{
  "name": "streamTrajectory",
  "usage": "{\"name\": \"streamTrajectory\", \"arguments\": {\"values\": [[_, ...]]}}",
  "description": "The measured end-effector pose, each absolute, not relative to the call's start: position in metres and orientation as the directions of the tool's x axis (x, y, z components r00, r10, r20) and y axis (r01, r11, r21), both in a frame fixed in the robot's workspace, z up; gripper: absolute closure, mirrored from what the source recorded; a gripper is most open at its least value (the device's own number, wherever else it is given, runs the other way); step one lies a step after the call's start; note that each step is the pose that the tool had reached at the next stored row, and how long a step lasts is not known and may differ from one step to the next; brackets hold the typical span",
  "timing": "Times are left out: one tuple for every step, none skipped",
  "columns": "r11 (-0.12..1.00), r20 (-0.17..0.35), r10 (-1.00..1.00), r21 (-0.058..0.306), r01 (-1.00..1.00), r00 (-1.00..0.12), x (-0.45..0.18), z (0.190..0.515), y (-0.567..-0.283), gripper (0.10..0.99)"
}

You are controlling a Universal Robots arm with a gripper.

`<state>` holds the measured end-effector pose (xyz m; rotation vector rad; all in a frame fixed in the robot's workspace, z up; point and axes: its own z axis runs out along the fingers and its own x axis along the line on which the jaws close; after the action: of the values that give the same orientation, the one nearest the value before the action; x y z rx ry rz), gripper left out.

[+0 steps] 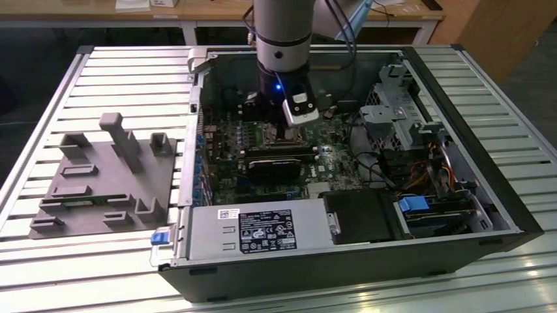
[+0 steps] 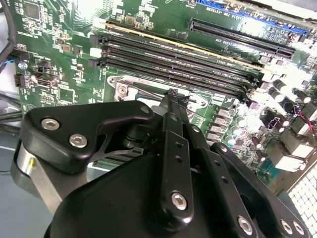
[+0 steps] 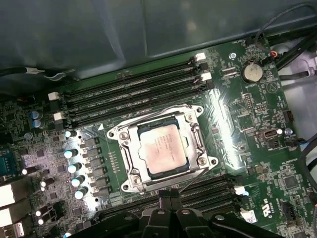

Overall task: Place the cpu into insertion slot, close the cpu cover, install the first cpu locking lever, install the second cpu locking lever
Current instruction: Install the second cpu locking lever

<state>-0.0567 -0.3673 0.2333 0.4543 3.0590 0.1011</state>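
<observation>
In the first wrist view the cpu [image 3: 162, 148] lies flat in the insertion slot [image 3: 125, 135], its pale metal face up. The silver cpu cover [image 3: 196, 141] lies down around the chip as a frame. Thin wire levers run along two edges of the socket [image 3: 148, 115]; whether they are latched I cannot tell. My gripper [image 3: 171, 194] is shut with nothing between its fingers, its tips just beside the socket's edge. In the second wrist view the closed fingertips [image 2: 173, 95] hang over the socket's metal frame [image 2: 123, 89]. In the exterior view the gripper [image 1: 291, 129] reaches down into the open computer case.
Long black memory slots [image 3: 133, 91] flank the socket on two sides. A black memory module stands near the socket, with the power supply [image 1: 261, 228] in front. The drive cage and cables [image 1: 405, 124] lie at the exterior view's right, a grey fixture [image 1: 104, 176] at its left.
</observation>
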Motion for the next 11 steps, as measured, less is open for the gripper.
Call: {"name": "streamTrajectory", "arguments": {"values": [[0.955, -0.036, 0.290, 0.076, 0.287, -0.956, -0.0573, 0.2323, -0.3678, 0.984], [0.955, -0.034, 0.289, 0.082, 0.286, -0.957, -0.0578, 0.2313, -0.3684, 0.984], [0.955, -0.032, 0.288, 0.088, 0.284, -0.957, -0.0582, 0.2305, -0.3690, 0.984], [0.954, -0.030, 0.287, 0.097, 0.283, -0.958, -0.0585, 0.2298, -0.3695, 0.984], [0.954, -0.027, 0.286, 0.107, 0.282, -0.958, -0.0588, 0.2292, -0.3701, 0.984], [0.953, -0.024, 0.286, 0.117, 0.281, -0.958, -0.0589, 0.2286, -0.3708, 0.984], [0.951, -0.021, 0.285, 0.127, 0.281, -0.958, -0.0591, 0.2280, -0.3715, 0.984], [0.950, -0.018, 0.285, 0.137, 0.280, -0.958, -0.0592, 0.2274, -0.3723, 0.984], [0.949, -0.015, 0.285, 0.145, 0.280, -0.958, -0.0593, 0.2270, -0.3732, 0.984], [0.948, -0.012, 0.285, 0.154, 0.280, -0.958, -0.0593, 0.2266, -0.3743, 0.984], [0.946, -0.010, 0.285, 0.163, 0.280, -0.958, -0.0594, 0.2261, -0.3756, 0.984]]}}
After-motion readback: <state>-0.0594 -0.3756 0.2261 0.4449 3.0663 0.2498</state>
